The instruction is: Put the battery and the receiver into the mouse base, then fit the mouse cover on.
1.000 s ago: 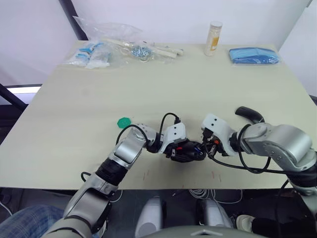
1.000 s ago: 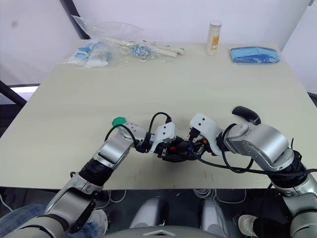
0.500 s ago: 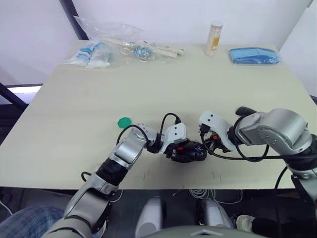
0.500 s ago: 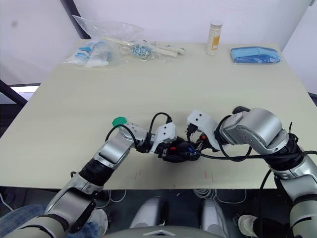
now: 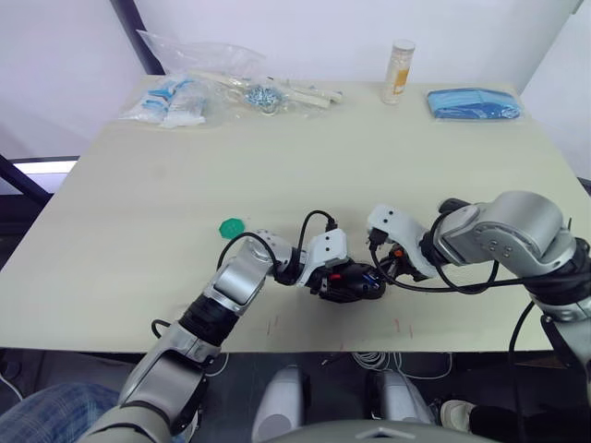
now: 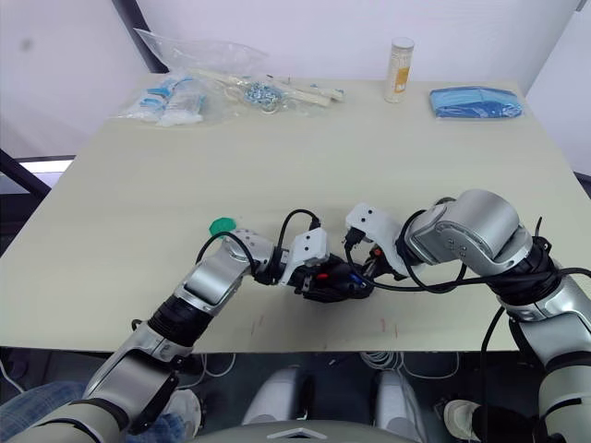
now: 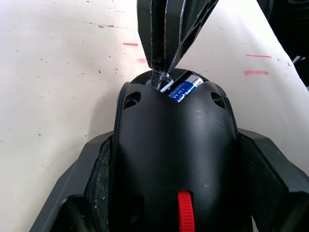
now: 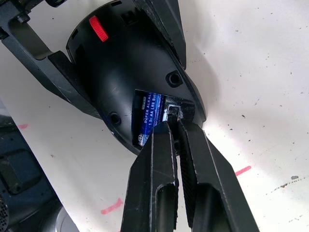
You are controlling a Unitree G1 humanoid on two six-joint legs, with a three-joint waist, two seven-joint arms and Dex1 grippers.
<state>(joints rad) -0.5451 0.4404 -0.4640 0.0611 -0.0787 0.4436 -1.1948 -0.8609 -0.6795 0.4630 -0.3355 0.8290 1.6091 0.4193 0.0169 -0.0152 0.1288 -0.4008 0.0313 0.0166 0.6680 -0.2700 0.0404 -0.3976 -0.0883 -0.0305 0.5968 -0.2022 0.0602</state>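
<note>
While our left hand [image 7: 169, 203] clamps the mouse base [image 7: 174, 145] holding the battery [image 8: 147, 118], our right hand [image 8: 173, 126] pinches the receiver [image 8: 171, 113] at its slot

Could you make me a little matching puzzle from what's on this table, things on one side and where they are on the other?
Things:
1. battery
2. mouse base
3. green disc
4. blue packet

Places:
A. far right corner of the table
B. inside the mouse base
C. gripped by the left gripper
D. lying beside the left arm

Pairs: 1-B, 2-C, 3-D, 4-A
</note>
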